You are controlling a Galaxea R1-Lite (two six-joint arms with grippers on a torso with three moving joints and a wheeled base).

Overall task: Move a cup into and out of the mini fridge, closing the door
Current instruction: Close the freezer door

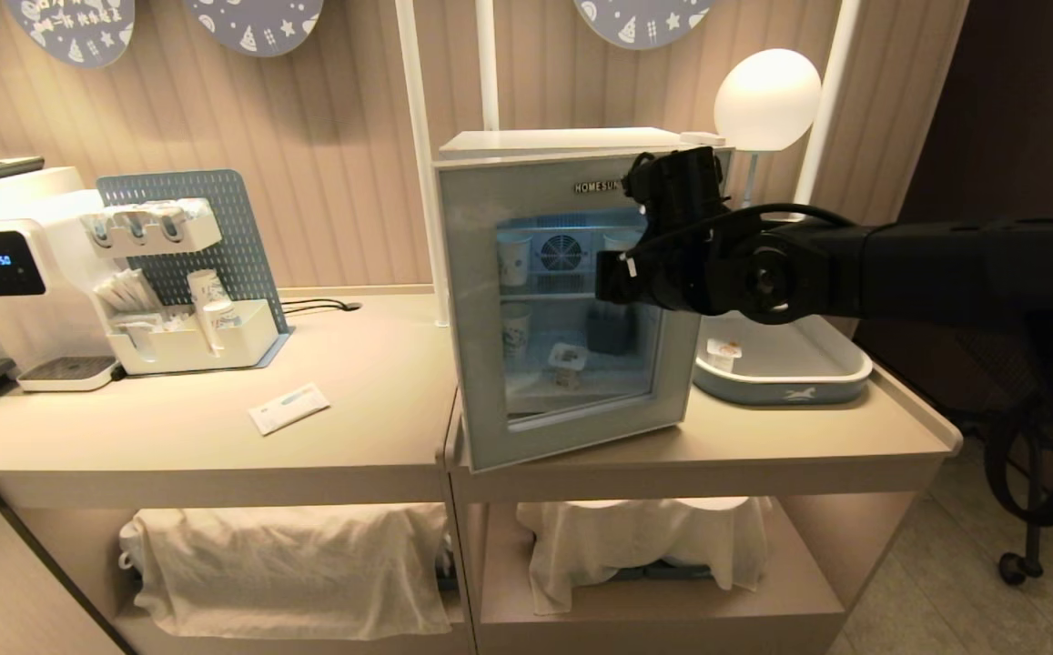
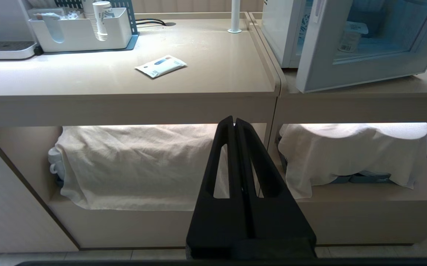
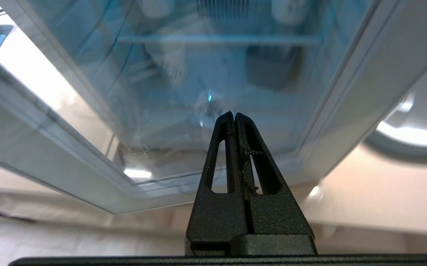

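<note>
Reaching across from the right, the right gripper (image 3: 234,115) is before the glass of the door (image 1: 480,318), jaws pressed together and empty. Behind that glass the cup (image 1: 568,361) sits on the floor of the mini fridge (image 1: 572,141), whose door stands slightly ajar. In front of the bench (image 1: 217,437), the left gripper (image 2: 234,121) is held level with jaws closed, holding nothing.

The counter (image 1: 380,382) carries the fridge (image 1: 572,300). Left of the fridge lie a packet (image 1: 288,408), an organizer (image 1: 194,337) and a dispenser (image 1: 16,273); right of it, a tray (image 1: 781,373).
</note>
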